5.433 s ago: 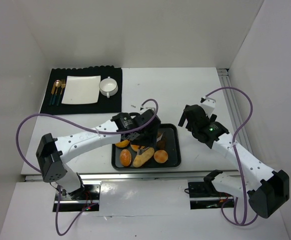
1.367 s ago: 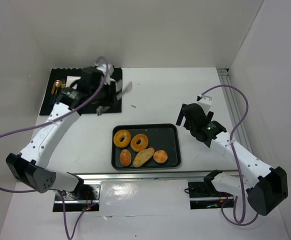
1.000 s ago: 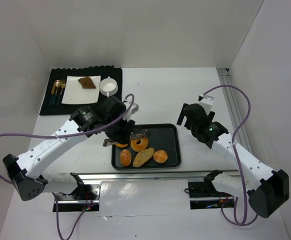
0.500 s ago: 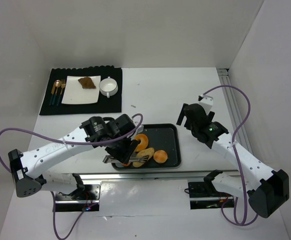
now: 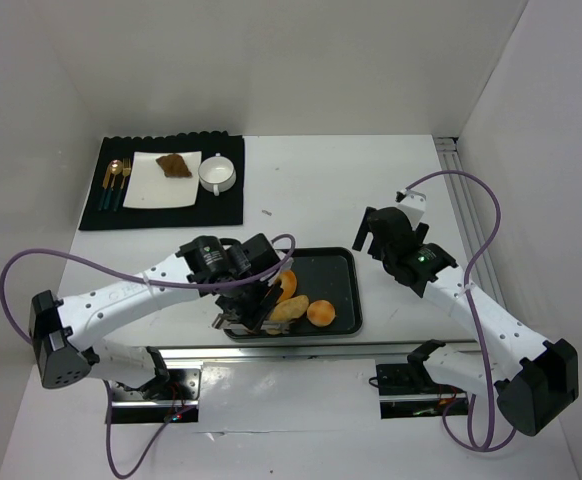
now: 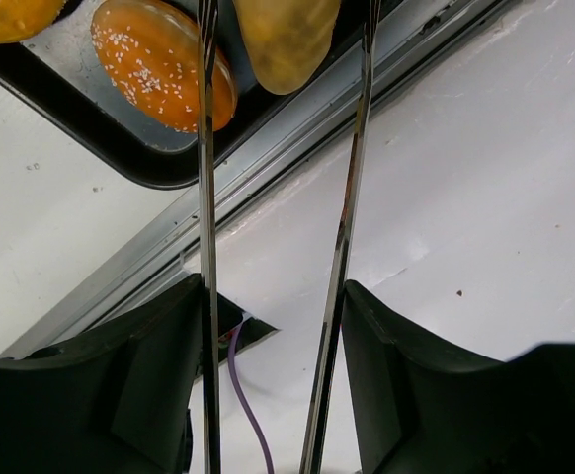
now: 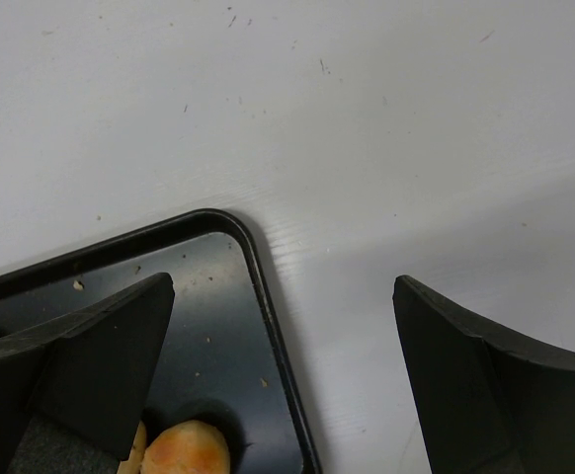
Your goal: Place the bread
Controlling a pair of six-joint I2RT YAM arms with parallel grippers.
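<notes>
My left gripper (image 5: pixel 246 302) hangs over the near left part of the black tray (image 5: pixel 341 262) and is part open, holding metal tongs (image 5: pixel 256 316). In the left wrist view the gripper (image 6: pixel 273 286) holds the two tong arms (image 6: pixel 206 197) apart. Their tips reach either side of a long bread roll (image 6: pixel 287 30), next to a sesame bun (image 6: pixel 164 61). The top view shows the roll (image 5: pixel 289 307), a doughnut (image 5: pixel 286 284) and a round bun (image 5: pixel 321 313) on the tray. A brown bread (image 5: pixel 174 165) lies on the white plate (image 5: pixel 146 188). My right gripper (image 5: pixel 376 236) is open and empty beside the tray's far right corner (image 7: pixel 258 267).
A black mat (image 5: pixel 221 205) at the far left carries the plate, a white cup (image 5: pixel 216 175) and cutlery (image 5: pixel 116 182). A metal rail (image 6: pixel 297 148) runs along the table's near edge just below the tray. A round bun (image 7: pixel 184 449) shows in the right wrist view.
The left arm left the brown bread on the plate and swung back to the tray. The tongs now reach over the tray's near left breads. The right arm has barely moved.
</notes>
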